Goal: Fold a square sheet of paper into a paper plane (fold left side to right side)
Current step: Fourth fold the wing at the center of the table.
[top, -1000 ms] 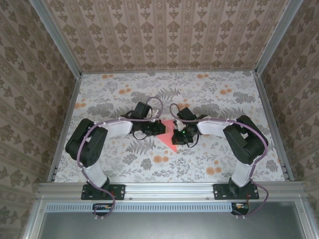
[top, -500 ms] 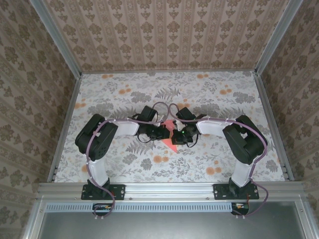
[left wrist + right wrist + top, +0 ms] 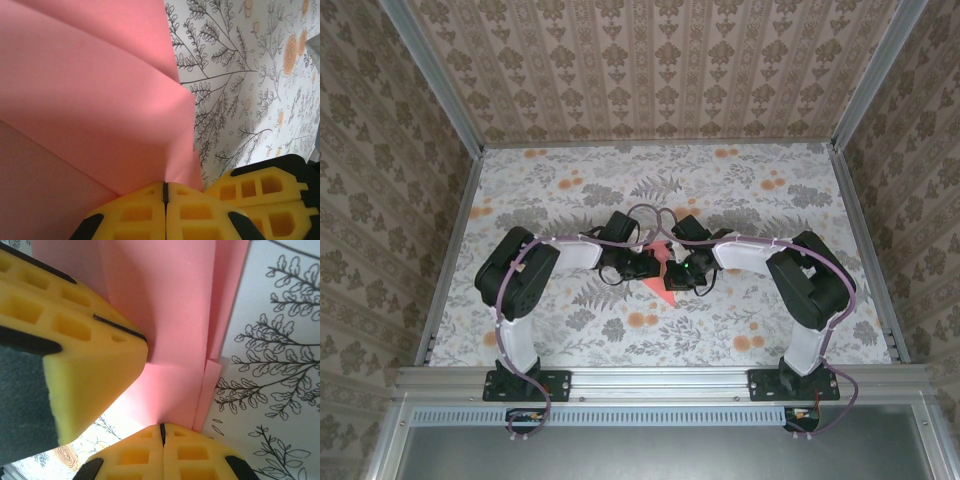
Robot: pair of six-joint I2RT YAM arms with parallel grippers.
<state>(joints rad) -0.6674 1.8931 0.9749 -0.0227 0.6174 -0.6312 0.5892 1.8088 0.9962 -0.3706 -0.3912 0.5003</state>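
The left arm is swinging further right than a second ago. The left end effector (image 3: 165, 210) is clamping the paper's (image 3: 100, 100) left flap, carrying it over. The right end effector (image 3: 161, 452), closed, is apparently pinning the paper at mid-counter (image 3: 740, 200).

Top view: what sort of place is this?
Probably a staged robot test booth, not a real room: wallpapered panels stand in an aluminium frame around a flower-print tablecloth, with the left arm and right arm bolted at its near edge.

Paper plane (image 3: 663, 287) on tablecloth (image 3: 740, 190), between left claw (image 3: 653, 263) and right claw (image 3: 674, 270).
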